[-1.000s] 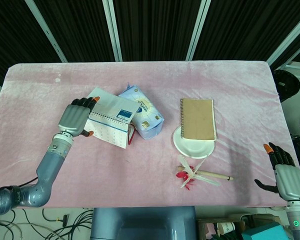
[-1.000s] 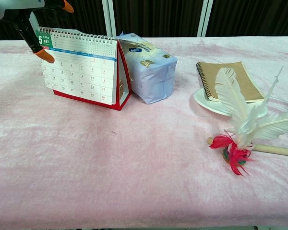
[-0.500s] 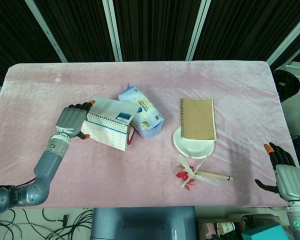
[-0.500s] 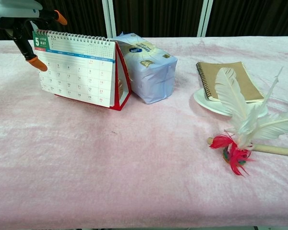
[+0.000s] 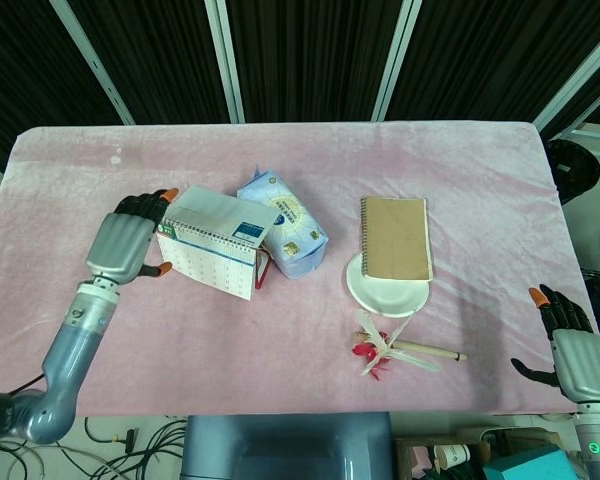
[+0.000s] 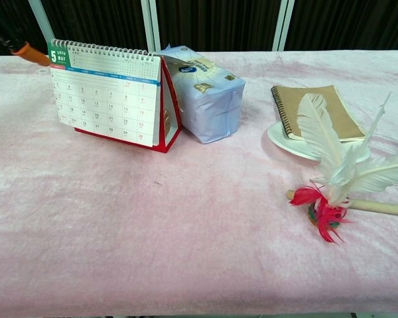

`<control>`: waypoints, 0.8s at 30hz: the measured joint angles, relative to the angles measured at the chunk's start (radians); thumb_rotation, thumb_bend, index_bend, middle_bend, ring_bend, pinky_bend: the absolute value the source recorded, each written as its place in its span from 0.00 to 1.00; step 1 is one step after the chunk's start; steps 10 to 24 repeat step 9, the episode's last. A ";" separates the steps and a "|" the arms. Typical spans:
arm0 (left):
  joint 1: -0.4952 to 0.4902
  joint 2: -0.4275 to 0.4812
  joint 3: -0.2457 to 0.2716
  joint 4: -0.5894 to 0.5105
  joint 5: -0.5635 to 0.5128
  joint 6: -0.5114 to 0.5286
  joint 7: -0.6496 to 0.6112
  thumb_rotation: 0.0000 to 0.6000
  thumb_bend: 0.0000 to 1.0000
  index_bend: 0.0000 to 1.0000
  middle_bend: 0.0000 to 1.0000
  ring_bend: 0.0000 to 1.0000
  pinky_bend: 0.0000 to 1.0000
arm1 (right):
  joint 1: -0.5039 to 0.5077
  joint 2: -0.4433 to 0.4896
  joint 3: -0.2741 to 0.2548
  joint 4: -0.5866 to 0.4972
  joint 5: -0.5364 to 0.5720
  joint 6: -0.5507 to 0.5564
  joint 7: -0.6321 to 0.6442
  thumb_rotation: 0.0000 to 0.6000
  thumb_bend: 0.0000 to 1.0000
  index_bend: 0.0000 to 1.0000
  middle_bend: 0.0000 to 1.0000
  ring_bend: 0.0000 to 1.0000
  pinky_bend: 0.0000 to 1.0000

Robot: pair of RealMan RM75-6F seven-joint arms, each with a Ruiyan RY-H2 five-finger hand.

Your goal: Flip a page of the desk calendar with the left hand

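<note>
Since drawn leftward, left robot hand (image 5: pixel 123 243) beside desk calendar (image 5: pixel 213 252), calendar upright

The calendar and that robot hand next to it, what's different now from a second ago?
The left hand slid off to the left, away from the calendar, and now only touches or nearly touches its left edge. The calendar shifted slightly but no page turned. The tissue pack, notebook, feather and right hand stayed put.
</note>
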 measured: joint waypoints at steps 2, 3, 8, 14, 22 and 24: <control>0.063 0.019 0.048 -0.016 0.076 0.055 -0.023 1.00 0.00 0.00 0.02 0.04 0.08 | 0.000 -0.001 -0.001 0.001 -0.002 0.002 -0.004 1.00 0.10 0.00 0.00 0.00 0.07; 0.092 0.027 0.071 -0.020 0.108 0.078 -0.033 1.00 0.00 0.00 0.01 0.02 0.06 | 0.000 -0.002 -0.001 0.002 -0.003 0.003 -0.006 1.00 0.10 0.00 0.00 0.00 0.07; 0.250 0.063 0.192 -0.016 0.231 0.194 -0.118 1.00 0.00 0.00 0.00 0.00 0.00 | -0.001 -0.006 0.000 0.004 -0.004 0.007 -0.014 1.00 0.10 0.00 0.00 0.00 0.07; 0.274 0.067 0.209 -0.010 0.243 0.209 -0.134 1.00 0.00 0.00 0.00 0.00 0.00 | -0.001 -0.007 0.000 0.004 -0.003 0.008 -0.016 1.00 0.10 0.00 0.00 0.00 0.07; 0.274 0.067 0.209 -0.010 0.243 0.209 -0.134 1.00 0.00 0.00 0.00 0.00 0.00 | -0.001 -0.007 0.000 0.004 -0.003 0.008 -0.016 1.00 0.10 0.00 0.00 0.00 0.07; 0.274 0.067 0.209 -0.010 0.243 0.209 -0.134 1.00 0.00 0.00 0.00 0.00 0.00 | -0.001 -0.007 0.000 0.004 -0.003 0.008 -0.016 1.00 0.10 0.00 0.00 0.00 0.07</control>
